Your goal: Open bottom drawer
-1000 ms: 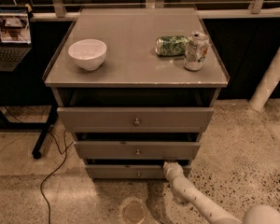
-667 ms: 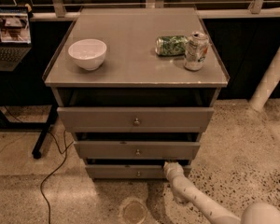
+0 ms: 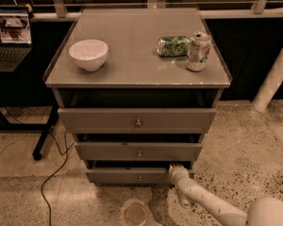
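the bottom drawer [image 3: 115, 175] sits lowest in the grey cabinet [image 3: 132, 60], just above the floor, with its knob [image 3: 140, 178] at the centre. the gripper [image 3: 174, 169] is down at the drawer's upper right corner. i can't tell whether it's open or closed. a bowl [image 3: 88, 54] and two cans [image 3: 198, 51] sit on top.

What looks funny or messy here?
One green can lies tipped on its side on the cabinet top, next to an upright can. No spill shows around it. The gripper is down low at the right end of the bottom drawer. Nothing else stands out.
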Robot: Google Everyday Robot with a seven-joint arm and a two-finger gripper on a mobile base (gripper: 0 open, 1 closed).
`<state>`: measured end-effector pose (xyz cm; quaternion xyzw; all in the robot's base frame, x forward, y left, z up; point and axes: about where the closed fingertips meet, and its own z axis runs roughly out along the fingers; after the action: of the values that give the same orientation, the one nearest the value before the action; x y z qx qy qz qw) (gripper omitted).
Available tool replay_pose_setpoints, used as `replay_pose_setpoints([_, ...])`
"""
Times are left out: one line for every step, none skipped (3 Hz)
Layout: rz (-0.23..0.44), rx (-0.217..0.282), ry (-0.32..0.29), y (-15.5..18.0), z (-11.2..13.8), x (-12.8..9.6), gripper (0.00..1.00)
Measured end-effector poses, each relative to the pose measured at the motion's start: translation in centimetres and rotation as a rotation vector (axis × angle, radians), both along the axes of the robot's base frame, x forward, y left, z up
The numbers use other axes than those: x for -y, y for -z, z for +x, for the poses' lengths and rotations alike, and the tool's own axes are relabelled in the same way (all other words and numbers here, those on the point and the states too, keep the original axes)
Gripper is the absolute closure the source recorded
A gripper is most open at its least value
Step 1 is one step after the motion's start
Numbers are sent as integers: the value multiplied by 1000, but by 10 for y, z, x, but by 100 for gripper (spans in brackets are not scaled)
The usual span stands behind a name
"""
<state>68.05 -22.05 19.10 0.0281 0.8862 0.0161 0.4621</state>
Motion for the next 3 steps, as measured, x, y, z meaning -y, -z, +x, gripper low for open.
replay_pose_setpoints([31,-91,-32,-15,-40,7,100])
replay_pose_setpoints([32,-92,-34,-15,-41,6,100])
replay_pose_setpoints([37,-47,-66,-27,-22,-15,100])
